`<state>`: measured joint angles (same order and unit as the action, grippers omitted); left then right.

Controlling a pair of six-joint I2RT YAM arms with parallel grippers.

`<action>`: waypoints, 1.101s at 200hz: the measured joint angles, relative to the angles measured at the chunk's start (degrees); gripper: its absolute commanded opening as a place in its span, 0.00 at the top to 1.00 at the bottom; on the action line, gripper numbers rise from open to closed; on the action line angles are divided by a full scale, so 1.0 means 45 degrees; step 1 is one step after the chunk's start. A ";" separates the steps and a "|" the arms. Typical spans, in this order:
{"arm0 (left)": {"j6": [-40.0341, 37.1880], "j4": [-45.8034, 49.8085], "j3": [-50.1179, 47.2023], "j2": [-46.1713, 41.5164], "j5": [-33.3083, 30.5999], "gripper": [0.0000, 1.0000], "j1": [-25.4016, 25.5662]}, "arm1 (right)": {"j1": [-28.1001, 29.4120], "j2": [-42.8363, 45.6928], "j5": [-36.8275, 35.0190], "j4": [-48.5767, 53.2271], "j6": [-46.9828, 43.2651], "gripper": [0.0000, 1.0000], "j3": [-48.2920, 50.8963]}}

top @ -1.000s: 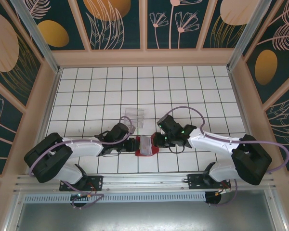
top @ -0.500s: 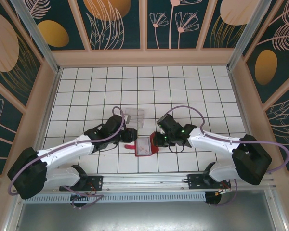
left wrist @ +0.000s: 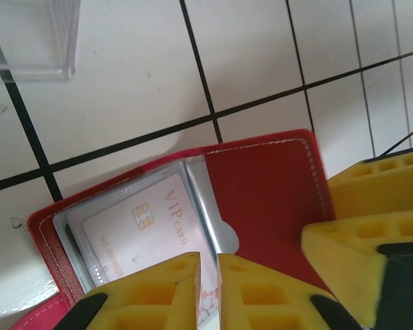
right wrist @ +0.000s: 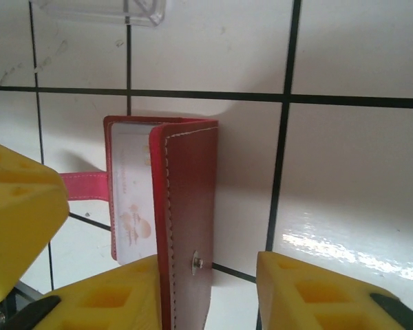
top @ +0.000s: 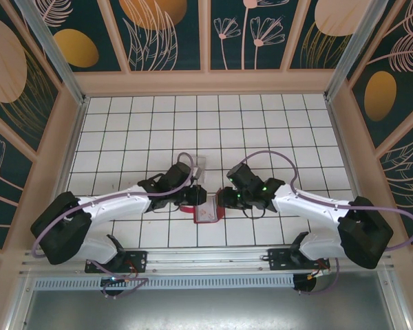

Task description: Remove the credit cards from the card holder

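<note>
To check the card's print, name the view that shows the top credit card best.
Left wrist: the credit card faces the lens, chip and VIP lettering legible. Right wrist shows a narrow strip; top external, a small pale patch.

Top external: high, behind arm bases, facing steeply down, far; whole tiled bench [top: 261,124] framed. Left wrist: very close, looking down past left gripper [left wrist: 208,289] onto card holder [left wrist: 261,185]. Right wrist: equally close, past right gripper [right wrist: 208,285], from opposite side. Shared by all: card holder, clear box [right wrist: 103,10] edge.
</note>
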<state>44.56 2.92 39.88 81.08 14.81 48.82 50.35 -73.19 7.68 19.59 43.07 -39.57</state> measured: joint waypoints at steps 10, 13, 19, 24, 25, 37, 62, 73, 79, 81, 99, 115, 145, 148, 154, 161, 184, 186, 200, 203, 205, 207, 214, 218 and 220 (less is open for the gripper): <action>0.0029 -0.0034 0.0000 0.0165 0.0015 0.85 0.0039 | 0.0000 0.0000 -0.0146 0.0170 0.0029 0.59 0.0005; 0.0029 -0.0039 0.0000 0.0219 0.0019 0.86 0.0044 | 0.0000 0.0000 -0.0189 0.0214 0.0029 0.59 0.0010; 0.0034 -0.0049 0.0000 0.0316 0.0039 0.86 0.0058 | 0.0000 0.0000 -0.0287 0.0311 0.0039 0.59 0.0024; 0.0029 -0.0044 0.0000 0.0389 0.0039 0.86 0.0058 | 0.0000 0.0000 -0.0384 0.0408 0.0044 0.59 0.0024; 0.0029 -0.0044 0.0000 0.0418 0.0039 0.86 0.0058 | 0.0000 0.0000 -0.0393 0.0427 0.0044 0.59 0.0024; 0.0029 -0.0044 0.0000 0.0593 0.0034 0.86 0.0058 | 0.0000 0.0000 -0.0593 0.0665 0.0078 0.59 0.0034; 0.0029 -0.0039 -0.0029 0.0899 -0.0063 0.86 0.0058 | 0.0000 0.0010 -0.0976 0.0971 0.0131 0.59 0.0199; 0.0024 -0.0044 -0.0073 0.1010 -0.0078 0.86 0.0058 | 0.0000 0.0010 -0.1083 0.1044 0.0170 0.59 0.0345; 0.0024 -0.0044 -0.0097 0.1083 -0.0087 0.86 0.0063 | 0.0000 0.0010 -0.1132 0.1073 0.0175 0.59 0.0442; 0.0024 -0.0044 -0.0102 0.1107 -0.0092 0.86 0.0063 | 0.0000 0.0010 -0.1141 0.1083 0.0175 0.59 0.0461; 0.0015 -0.0034 -0.0180 0.1345 -0.0155 0.86 0.0063 | 0.0000 -0.0015 -0.1219 0.1224 0.0180 0.59 0.0646; -0.0039 -0.0019 -0.0272 0.1525 -0.0311 0.86 0.0063 | 0.0000 -0.0136 -0.1345 0.1302 0.0194 0.59 0.0695; -0.0131 -0.0058 -0.0282 0.1642 -0.0413 0.86 0.0063 | 0.0000 -0.0612 -0.1515 0.1316 0.0214 0.58 0.0860; -0.0131 -0.0053 -0.0282 0.1651 -0.0432 0.86 0.0063 | 0.0000 -0.0670 -0.1520 0.1321 0.0219 0.58 0.0869; -0.0165 -0.0058 -0.0282 0.1666 -0.0447 0.86 0.0063 | 0.0000 -0.0787 -0.1564 0.1316 0.0223 0.58 0.0884; -0.0185 -0.0063 -0.0282 0.1685 -0.0461 0.87 0.0063 | 0.0000 -0.0913 -0.1637 0.1326 0.0238 0.60 0.0889; -0.0228 -0.0063 -0.0282 0.1690 -0.0500 0.87 0.0073 | 0.0005 -0.1185 -0.1928 0.1404 0.0476 0.65 0.0874; -0.0233 -0.0058 -0.0282 0.1690 -0.0500 0.87 0.0073 | 0.0005 -0.1195 -0.1948 0.1418 0.0500 0.66 0.0860; -0.0267 -0.0063 -0.0282 0.1700 -0.0495 0.87 0.0073 | 0.0068 -0.1282 -0.2050 0.1535 0.0597 0.68 0.0763; -0.0272 -0.0063 -0.0282 0.1700 -0.0495 0.87 0.0073 | 0.0092 -0.1307 -0.2089 0.1574 0.0622 0.69 0.0733; -0.0277 -0.0063 -0.0282 0.1700 -0.0495 0.88 0.0073 | 0.0097 -0.1316 -0.2093 0.1593 0.0636 0.69 0.0729; -0.0282 -0.0063 -0.0277 0.1700 -0.0495 0.87 0.0073 | 0.0107 -0.1331 -0.2108 0.1608 0.0646 0.69 0.0714; -0.0311 -0.0063 -0.0277 0.1700 -0.0500 0.87 0.0073 | 0.0141 -0.1360 -0.2152 0.1661 0.0699 0.69 0.0675; -0.0316 -0.0063 -0.0277 0.1700 -0.0500 0.88 0.0073 | 0.0151 -0.1375 -0.2186 0.1705 0.0724 0.69 0.0646; -0.0321 -0.0063 -0.0277 0.1700 -0.0500 0.88 0.0073 | 0.0151 -0.1384 -0.2191 0.1724 0.0758 0.69 0.0631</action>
<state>43.11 2.63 38.63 88.73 12.56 49.15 51.03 -79.42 -2.17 27.35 46.48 -36.73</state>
